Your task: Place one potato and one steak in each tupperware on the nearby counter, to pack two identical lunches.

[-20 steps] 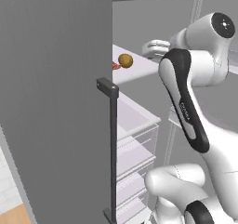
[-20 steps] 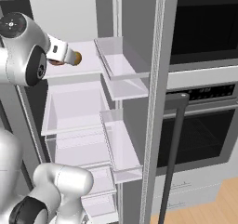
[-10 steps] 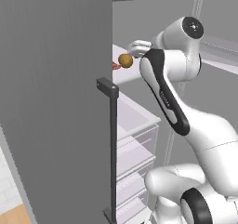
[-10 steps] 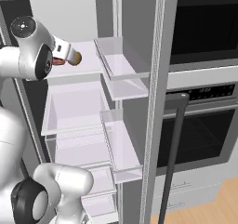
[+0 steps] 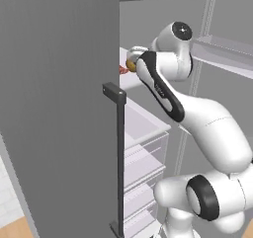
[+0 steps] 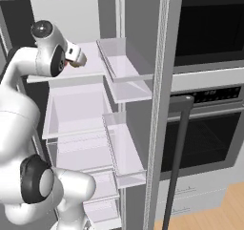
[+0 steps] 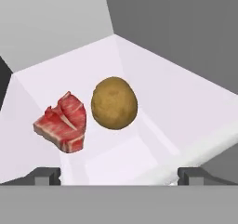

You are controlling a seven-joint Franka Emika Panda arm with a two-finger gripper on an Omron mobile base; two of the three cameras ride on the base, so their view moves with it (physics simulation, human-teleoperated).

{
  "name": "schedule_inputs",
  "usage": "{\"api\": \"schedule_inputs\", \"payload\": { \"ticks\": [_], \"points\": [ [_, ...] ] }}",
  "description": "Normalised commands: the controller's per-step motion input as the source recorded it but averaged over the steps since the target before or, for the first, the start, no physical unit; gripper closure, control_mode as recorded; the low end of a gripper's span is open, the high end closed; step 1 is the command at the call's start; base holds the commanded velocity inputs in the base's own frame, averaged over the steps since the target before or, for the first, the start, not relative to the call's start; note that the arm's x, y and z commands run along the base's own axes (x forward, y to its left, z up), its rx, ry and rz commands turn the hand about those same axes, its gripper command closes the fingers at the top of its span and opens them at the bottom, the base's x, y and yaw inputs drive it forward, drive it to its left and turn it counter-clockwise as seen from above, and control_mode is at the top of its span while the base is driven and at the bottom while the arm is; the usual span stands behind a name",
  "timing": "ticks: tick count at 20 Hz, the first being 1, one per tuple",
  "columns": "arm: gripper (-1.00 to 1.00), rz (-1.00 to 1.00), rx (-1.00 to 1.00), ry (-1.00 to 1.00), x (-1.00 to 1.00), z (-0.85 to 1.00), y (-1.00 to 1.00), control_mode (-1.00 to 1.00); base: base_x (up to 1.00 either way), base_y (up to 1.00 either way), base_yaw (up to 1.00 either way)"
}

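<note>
My gripper (image 7: 119, 174) is reaching into the upper part of an open refrigerator (image 6: 76, 109). Its jaws stand spread wide, with nothing between them; the two dark fingertips (image 7: 44, 175) sit far apart at the bottom of the hand view.

On the pale upper shelf (image 7: 186, 107) ahead of my gripper lie two items. A golden-brown potato (image 7: 114, 102) sits near the middle of the hand view, resting on the shelf. A raw steak (image 7: 62, 121), red-pink with pale streaks, lies just beside it on the left in that view, close to it; whether they touch I cannot tell.

In the left base view the potato (image 5: 130, 64) shows partly, just beyond the edge of the grey fridge door (image 5: 59, 108), with a sliver of the steak (image 5: 123, 69) to its left. My arm (image 5: 170, 91) rises from the lower right toward that shelf.

In the right base view the clear door bins (image 6: 126, 76) stand to the right of the shelves, and a black wall oven (image 6: 205, 86) is further right.
</note>
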Motion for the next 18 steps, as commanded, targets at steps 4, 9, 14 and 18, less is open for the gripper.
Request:
{"api": "schedule_inputs", "payload": {
  "ticks": [4, 9, 14, 18],
  "points": [
    [-1.00, -0.02, 0.00, 0.03, 0.49, -0.05, 0.28, -1.00, 0.00, 0.00, 0.00],
    [-1.00, -0.02, 0.00, 0.03, 0.55, -0.10, 0.01, -1.00, 0.00, 0.00, 0.00],
    [-1.00, -0.01, 0.00, 0.04, 0.49, -0.30, 0.00, -1.00, 0.00, 0.00, 0.00],
    [-1.00, -0.01, 0.00, 0.01, 0.41, -0.16, 0.00, -1.00, 0.00, 0.00, 0.00]
  ]
}}
